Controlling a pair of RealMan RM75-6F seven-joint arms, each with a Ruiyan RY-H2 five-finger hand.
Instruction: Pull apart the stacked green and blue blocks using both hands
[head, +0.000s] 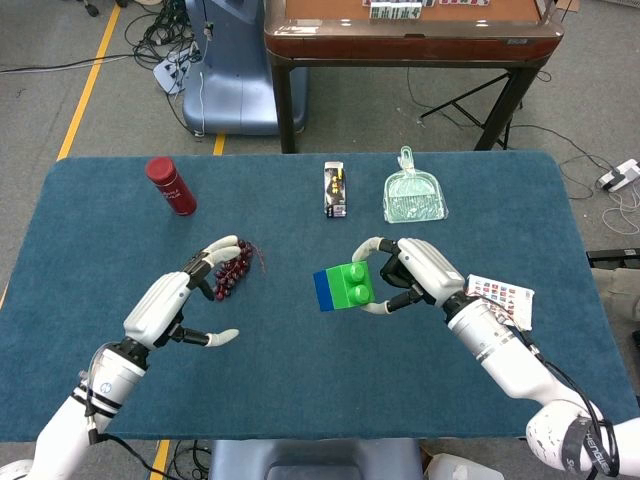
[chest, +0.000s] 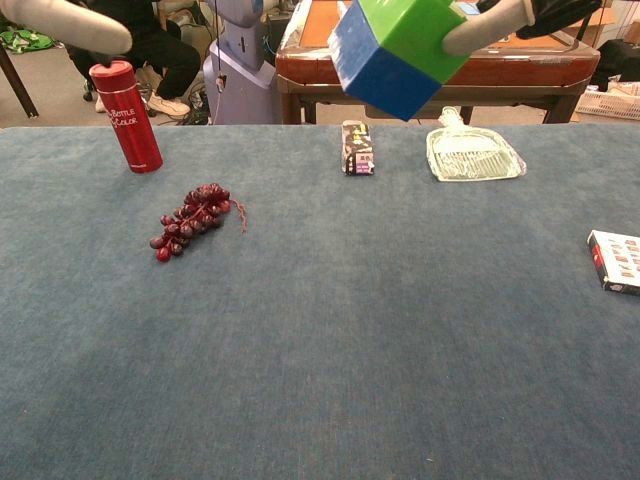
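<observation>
My right hand (head: 415, 272) grips the green block (head: 352, 285) of the stack, held in the air over the middle of the table. The blue block (head: 326, 290) is still joined to it and points left. In the chest view the green block (chest: 415, 25) and blue block (chest: 378, 72) fill the top centre, with a fingertip (chest: 480, 28) of the right hand across the green one. My left hand (head: 170, 308) hovers open, fingers spread, to the left of the stack and apart from it. Only part of the left hand (chest: 65, 22) shows at the chest view's top left.
A bunch of dark grapes (head: 232, 267) lies just beyond my left hand. A red bottle (head: 171, 185) stands at the back left. A small printed box (head: 336, 189) and a clear dustpan (head: 414, 195) lie at the back. A card pack (head: 499, 298) lies right.
</observation>
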